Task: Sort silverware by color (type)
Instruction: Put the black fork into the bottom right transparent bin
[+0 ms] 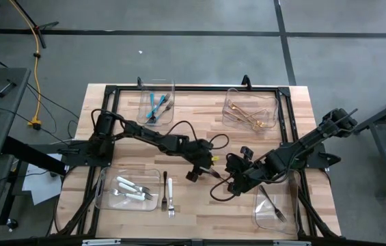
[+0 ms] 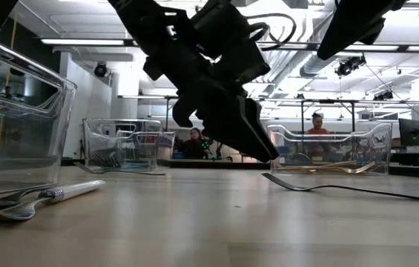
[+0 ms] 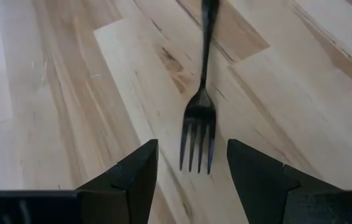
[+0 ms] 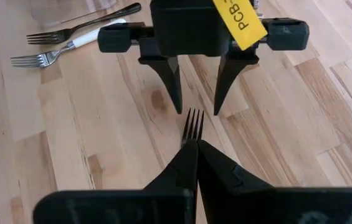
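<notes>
Silverware lies spread over the light wooden surface point(image 1: 199, 205), some loose and some in clear plastic bins. One dark steel fork point(image 3: 199, 118) lies flat near the middle of the surface, between the two robot hands. The left hand point(image 4: 197, 99) hangs just above the fork's prongs with its two dark fingers point(image 3: 135, 177) spread apart, one on each side of the prongs, and it holds nothing. The right hand point(image 4: 195, 163) faces it from the other side, with its fingers pressed shut high above the fork's handle. It neither pinches the handle nor rests on it.

Near the front edge, a white-handled fork point(image 1: 170, 195) and a dark thin fork point(image 1: 164, 186) lie side by side on the bare wood. Just beside them, a clear bin point(image 1: 104, 198) holds more white-handled forks point(image 1: 130, 188). A clear bin at the back left point(image 1: 171, 87) holds teal-handled pieces point(image 1: 154, 104). A clear bin at the back right point(image 1: 272, 102) holds gold pieces point(image 1: 251, 116). A clear bin at the front right point(image 1: 261, 217) holds one dark steel piece point(image 1: 271, 203)
</notes>
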`<control>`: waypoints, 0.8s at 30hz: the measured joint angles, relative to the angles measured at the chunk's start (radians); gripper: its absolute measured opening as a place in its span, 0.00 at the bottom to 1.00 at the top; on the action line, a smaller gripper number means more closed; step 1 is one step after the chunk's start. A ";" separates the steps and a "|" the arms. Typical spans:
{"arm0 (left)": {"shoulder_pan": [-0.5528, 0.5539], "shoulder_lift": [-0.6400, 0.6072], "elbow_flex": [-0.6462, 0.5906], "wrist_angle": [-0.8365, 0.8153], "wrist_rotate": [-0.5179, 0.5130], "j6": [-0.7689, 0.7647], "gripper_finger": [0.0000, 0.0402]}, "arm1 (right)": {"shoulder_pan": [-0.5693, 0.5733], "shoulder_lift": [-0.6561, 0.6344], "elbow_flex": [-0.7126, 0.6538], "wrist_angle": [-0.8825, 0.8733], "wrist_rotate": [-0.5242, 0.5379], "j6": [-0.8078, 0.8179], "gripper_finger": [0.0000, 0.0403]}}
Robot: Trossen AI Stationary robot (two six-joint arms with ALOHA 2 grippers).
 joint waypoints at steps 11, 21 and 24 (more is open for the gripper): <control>0.000 0.065 -0.001 0.020 0.004 -0.026 0.46 | 0.000 0.000 0.000 0.003 0.000 0.000 0.00; 0.001 0.086 0.001 0.068 0.006 -0.034 0.46 | 0.000 0.000 0.000 0.004 0.000 0.000 0.00; 0.001 0.088 0.001 0.069 0.006 -0.035 0.45 | 0.000 0.000 0.000 0.004 0.000 0.000 0.00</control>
